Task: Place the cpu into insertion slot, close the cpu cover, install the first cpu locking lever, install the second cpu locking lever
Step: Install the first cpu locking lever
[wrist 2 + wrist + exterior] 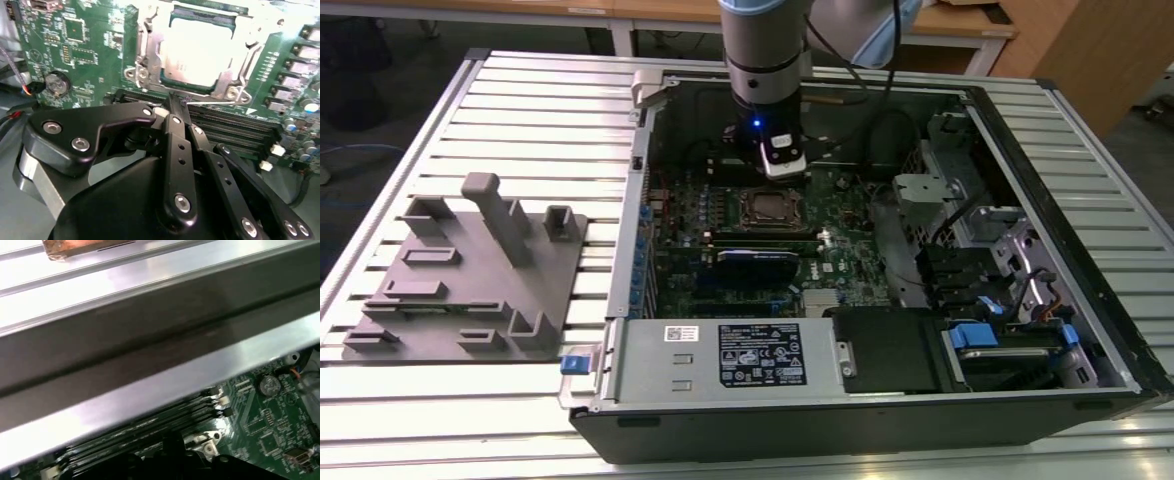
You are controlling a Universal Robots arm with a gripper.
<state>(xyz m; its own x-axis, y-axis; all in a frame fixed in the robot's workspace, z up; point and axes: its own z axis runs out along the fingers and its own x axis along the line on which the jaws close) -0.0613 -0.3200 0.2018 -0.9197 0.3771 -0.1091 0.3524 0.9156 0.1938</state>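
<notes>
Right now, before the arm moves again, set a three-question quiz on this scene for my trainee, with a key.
1. True or false: the cpu lies flat inside the cpu cover, its silver frame.
2. The hand is nearest to: A the power-supply box, B the cpu cover's edge, C the drive bays.
3. Fill in: the grey fixture lies on the exterior view's ____ of the computer case.
Key: 1 true; 2 B; 3 left.
</notes>
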